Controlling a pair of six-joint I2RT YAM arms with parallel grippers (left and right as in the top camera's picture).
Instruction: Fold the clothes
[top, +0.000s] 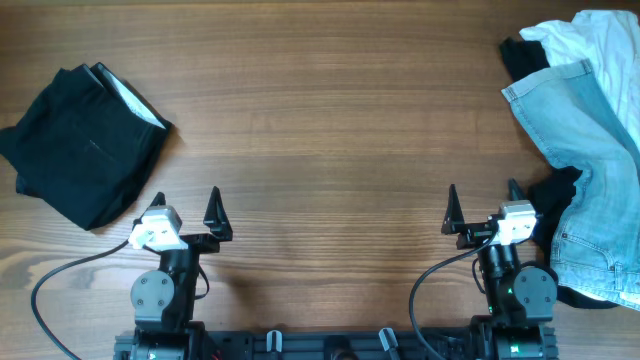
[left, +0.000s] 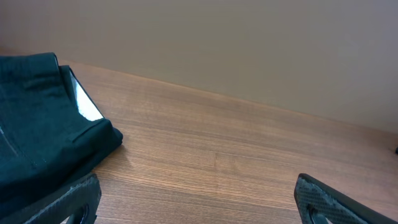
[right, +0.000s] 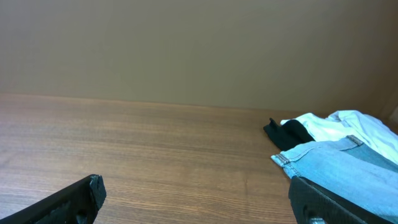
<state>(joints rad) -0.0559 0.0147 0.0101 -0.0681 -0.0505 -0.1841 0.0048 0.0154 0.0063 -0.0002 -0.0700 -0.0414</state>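
Item one: a folded black garment (top: 85, 140) at the far left of the table (top: 330, 120), lying ahead and outboard of my left gripper (top: 187, 195), not touching it. Item two: an unfolded heap of light blue jeans (top: 590, 130), a white shirt (top: 600, 40) and a black piece (top: 522, 55), just outboard of my right gripper (top: 482, 188). Both grippers rest with jaws spread, holding nothing.
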